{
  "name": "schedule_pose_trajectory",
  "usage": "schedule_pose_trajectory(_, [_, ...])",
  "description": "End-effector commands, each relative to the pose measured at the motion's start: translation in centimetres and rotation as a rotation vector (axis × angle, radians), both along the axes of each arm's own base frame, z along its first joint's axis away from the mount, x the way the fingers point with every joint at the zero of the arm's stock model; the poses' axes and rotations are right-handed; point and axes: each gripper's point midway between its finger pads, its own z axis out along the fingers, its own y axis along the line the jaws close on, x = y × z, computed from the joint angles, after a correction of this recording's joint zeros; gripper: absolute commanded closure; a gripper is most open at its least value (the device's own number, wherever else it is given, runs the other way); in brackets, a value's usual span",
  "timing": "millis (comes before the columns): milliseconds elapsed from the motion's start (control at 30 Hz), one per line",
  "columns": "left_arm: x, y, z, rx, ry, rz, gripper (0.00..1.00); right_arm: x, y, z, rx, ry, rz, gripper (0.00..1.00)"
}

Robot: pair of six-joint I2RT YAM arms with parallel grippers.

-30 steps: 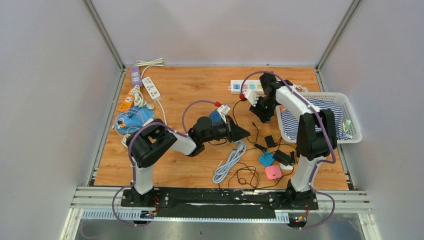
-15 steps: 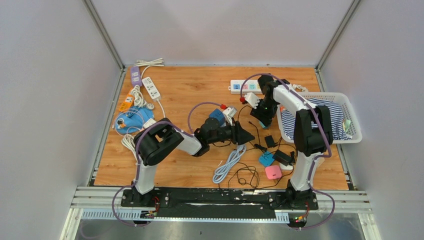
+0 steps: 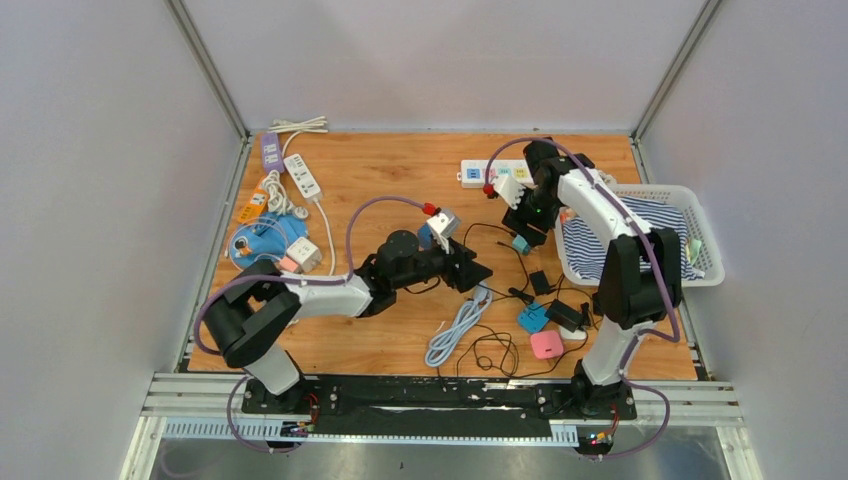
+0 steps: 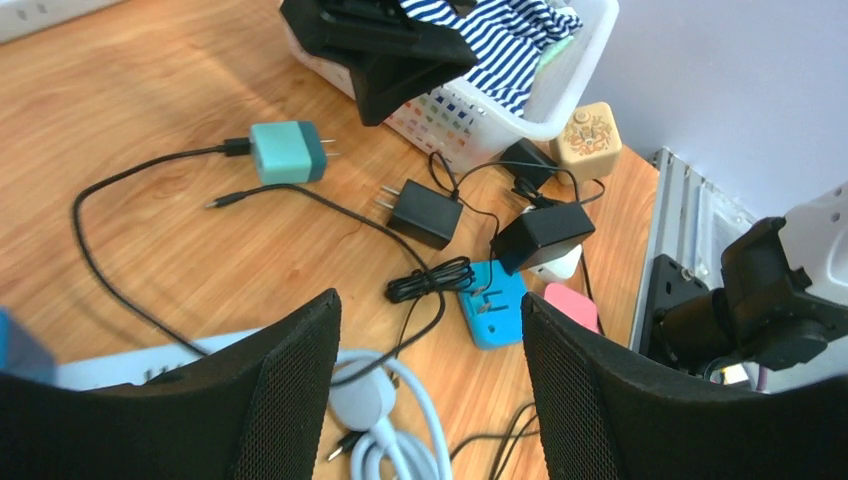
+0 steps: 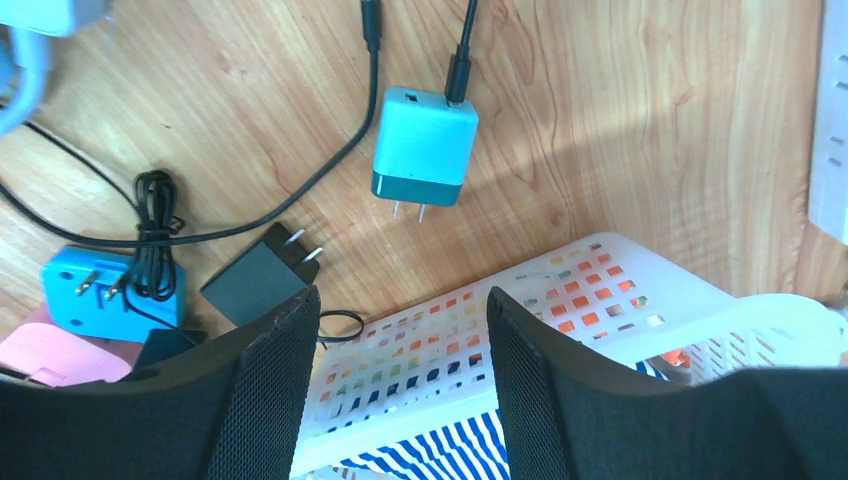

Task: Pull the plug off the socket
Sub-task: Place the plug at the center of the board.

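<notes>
The teal plug point(image 5: 425, 145) lies loose on the table point(image 5: 620, 120), prongs bare, just ahead of the right gripper point(image 5: 400, 310), whose jaws have just parted; the left gripper point(image 4: 430, 320) has likewise spread, empty, the white socket strip point(image 4: 110, 368) beneath it; the separation looks done.
</notes>
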Motion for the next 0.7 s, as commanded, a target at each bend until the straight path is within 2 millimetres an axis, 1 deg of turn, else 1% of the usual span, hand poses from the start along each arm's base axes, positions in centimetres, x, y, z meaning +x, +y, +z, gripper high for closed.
schedule_pose_trajectory(0, [0.3,3.0,1.5,0.055,-0.138,0.063,0.31,-0.4,2.0,3.3,0.149,-0.048,0.010,0.36])
schedule_pose_trajectory(33, [0.5,3.5,1.7,0.063,-0.155,0.078,0.30,-0.6,2.7,3.8,0.192,-0.052,0.018,0.36])
schedule_pose_trajectory(67, [0.7,4.2,2.6,0.061,-0.182,0.092,0.29,-0.7,3.5,4.3,0.234,-0.055,0.027,0.37])
schedule_pose_trajectory(200, [1.6,6.7,4.4,0.069,-0.261,0.173,0.24,-1.9,6.6,6.5,0.424,-0.048,0.078,0.37])
schedule_pose_trajectory(300, [2.9,8.8,6.1,0.063,-0.321,0.266,0.14,-3.0,9.4,7.9,0.594,-0.013,0.123,0.38])
schedule_pose_trajectory(400, [4.3,10.4,8.0,0.064,-0.384,0.336,0.01,-4.0,12.1,8.5,0.750,0.047,0.168,0.38])
schedule_pose_trajectory(500, [5.9,11.6,8.9,0.061,-0.401,0.366,0.00,-4.9,14.0,8.8,0.849,0.117,0.198,0.40])
schedule_pose_trajectory(567, [6.9,12.1,8.6,0.071,-0.395,0.375,0.00,-5.3,15.1,9.1,0.910,0.163,0.204,0.41])
schedule_pose_trajectory(633, [7.5,12.8,6.9,0.121,-0.381,0.392,0.00,-5.2,15.6,9.2,0.942,0.195,0.188,0.41])
schedule_pose_trajectory(667, [7.6,13.3,5.8,0.152,-0.377,0.406,0.00,-4.8,15.7,9.2,0.947,0.198,0.170,0.41])
